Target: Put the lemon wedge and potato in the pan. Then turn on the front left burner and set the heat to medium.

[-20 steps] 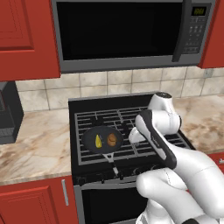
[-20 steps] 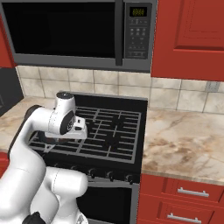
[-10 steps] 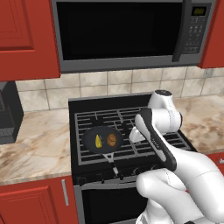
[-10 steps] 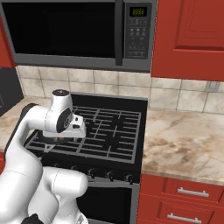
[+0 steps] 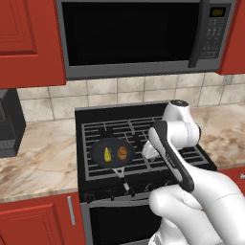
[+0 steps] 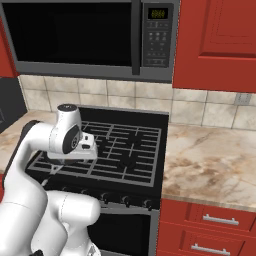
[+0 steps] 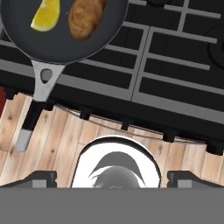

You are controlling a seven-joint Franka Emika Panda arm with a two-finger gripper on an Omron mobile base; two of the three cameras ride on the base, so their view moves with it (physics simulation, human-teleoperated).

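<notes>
The dark pan (image 5: 113,152) sits on the front left burner (image 5: 95,168) of the black stovetop, its handle pointing toward the stove's front. Inside it lie the yellow lemon wedge (image 5: 108,154) and the brown potato (image 5: 123,153), side by side. In the hand view the pan (image 7: 61,41) is at the upper left, holding the lemon wedge (image 7: 46,15) and potato (image 7: 85,17). My gripper (image 7: 113,178) hangs open and empty over the stove's front edge, to the right of the pan handle (image 7: 37,100). Its fingertips (image 7: 41,177) stand wide apart.
A row of knobs (image 7: 124,124) runs along the stove front. A microwave (image 5: 134,36) hangs above the stove between red cabinets (image 6: 215,45). Marble counter (image 6: 210,155) flanks both sides, and a dark appliance (image 5: 9,124) stands at far left.
The wrist has shifted only slightly over the stove's front. The jaws stay open. Lemon wedge and potato lie unmoved in the pan.
</notes>
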